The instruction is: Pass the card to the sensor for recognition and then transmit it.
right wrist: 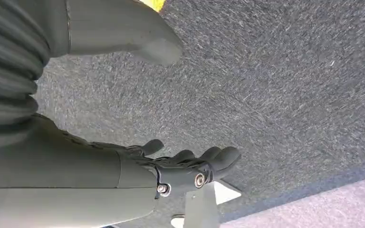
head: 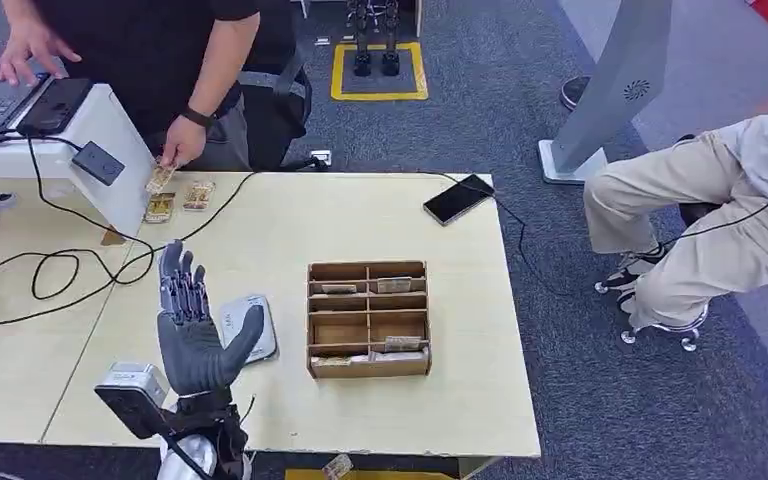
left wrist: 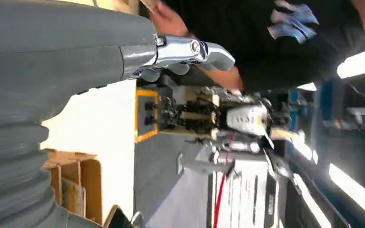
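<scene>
Left hand (head: 192,325) is being held raised over the near-left part of the table (head: 290,225), fingers pointing up and spread, nothing held; in the left wrist view its fingers (left wrist: 190,50) are seen extended and bare. Right hand (right wrist: 180,166) is being hung over grey carpet, fingers loosely curved and apart, nothing held. Just beside the left hand, partly hidden behind the thumb, a flat grey pad (head: 255,325) is lying on the table; it is being taken as the sensor, as a judgement only. Further right, a wooden compartment box (head: 368,318) is standing with a few cards in its slots. At the far-left table edge a card (head: 160,178) is being held by a person's hand (head: 182,142), with two more cards (head: 178,200) lying just beside it. Task is judged as barely started: no card is being held by the robot, handover is not yet made, sensor pass and transmit step are both left.
</scene>
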`<state>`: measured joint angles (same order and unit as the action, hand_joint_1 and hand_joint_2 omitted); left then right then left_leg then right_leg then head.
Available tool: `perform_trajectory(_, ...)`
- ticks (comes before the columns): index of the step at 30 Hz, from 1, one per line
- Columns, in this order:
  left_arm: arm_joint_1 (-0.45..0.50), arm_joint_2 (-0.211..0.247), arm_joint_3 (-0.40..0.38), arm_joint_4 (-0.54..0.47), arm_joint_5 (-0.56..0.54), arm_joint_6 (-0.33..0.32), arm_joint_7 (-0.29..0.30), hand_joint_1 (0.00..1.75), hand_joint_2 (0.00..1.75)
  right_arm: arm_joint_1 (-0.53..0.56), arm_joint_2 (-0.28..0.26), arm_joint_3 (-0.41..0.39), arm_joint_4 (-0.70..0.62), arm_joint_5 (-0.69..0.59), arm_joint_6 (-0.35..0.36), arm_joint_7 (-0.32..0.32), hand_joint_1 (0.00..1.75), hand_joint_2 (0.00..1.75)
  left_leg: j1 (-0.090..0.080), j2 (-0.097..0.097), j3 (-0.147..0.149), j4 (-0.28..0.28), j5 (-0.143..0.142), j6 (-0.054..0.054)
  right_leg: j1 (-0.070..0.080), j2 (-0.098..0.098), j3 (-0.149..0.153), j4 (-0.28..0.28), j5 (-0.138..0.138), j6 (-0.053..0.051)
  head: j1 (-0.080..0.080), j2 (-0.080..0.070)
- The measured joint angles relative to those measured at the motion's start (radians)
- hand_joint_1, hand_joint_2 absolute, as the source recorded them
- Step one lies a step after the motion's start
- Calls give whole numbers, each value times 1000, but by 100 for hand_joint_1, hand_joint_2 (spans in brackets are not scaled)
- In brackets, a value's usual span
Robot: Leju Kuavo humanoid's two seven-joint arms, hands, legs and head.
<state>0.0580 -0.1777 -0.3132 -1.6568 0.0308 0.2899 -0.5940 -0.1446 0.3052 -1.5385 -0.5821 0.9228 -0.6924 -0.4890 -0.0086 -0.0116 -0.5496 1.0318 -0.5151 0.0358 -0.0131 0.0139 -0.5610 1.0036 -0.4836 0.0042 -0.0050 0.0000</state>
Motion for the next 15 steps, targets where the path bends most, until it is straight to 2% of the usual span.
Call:
perform_trajectory(3,22,32,-54,-22,-68,-48,-17,0,175,1,0,0,-4,-4,0,3,0,175,0,0,0,0,0,0,0,0,0,0,0,0,0,0)
perform_trajectory(7,31,105,-150,-31,-351,-59,24,0,175,3,0,0,-6,-13,0,3,0,175,0,0,0,0,0,0,0,0,0,0,0,0,0,0)
perform_trajectory(11,31,152,-202,-31,-409,-59,36,0,175,6,0,0,-6,-15,0,3,0,175,0,0,0,0,0,0,0,0,0,0,0,0,0,0)
perform_trajectory(15,19,184,-238,-28,-544,-56,66,0,175,6,0,0,-6,-16,0,4,0,175,0,0,0,0,0,0,0,0,0,0,0,0,0,0)
